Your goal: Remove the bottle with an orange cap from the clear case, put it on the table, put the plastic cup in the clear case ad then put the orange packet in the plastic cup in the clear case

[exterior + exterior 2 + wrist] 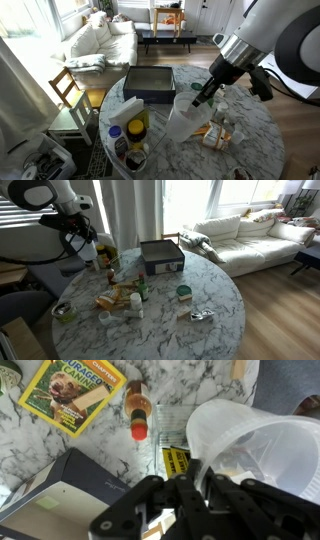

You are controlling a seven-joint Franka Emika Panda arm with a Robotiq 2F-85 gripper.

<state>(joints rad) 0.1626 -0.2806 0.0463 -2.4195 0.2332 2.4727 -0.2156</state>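
My gripper (195,482) is shut on the rim of the wide translucent plastic cup (262,448) and holds it above the table (30,450). In both exterior views the cup (185,120) (88,252) hangs under the gripper (204,97) (84,242) near the table's edge. The brown bottle with the orange cap (138,412) stands upright on the marbled top. The clear case (172,445) shows just below the cup, with a yellow label seen through it. It also shows in both exterior views (214,133) (116,301). I cannot pick out the orange packet for certain.
A dark rectangular tray (150,83) (160,255) (60,495) stands beside the case. A yellow-green printed book (72,395) lies near the bottle. A white bottle with a blue lid (136,128) stands at the table's edge. Small jars and a can (183,293) dot the table (200,280).
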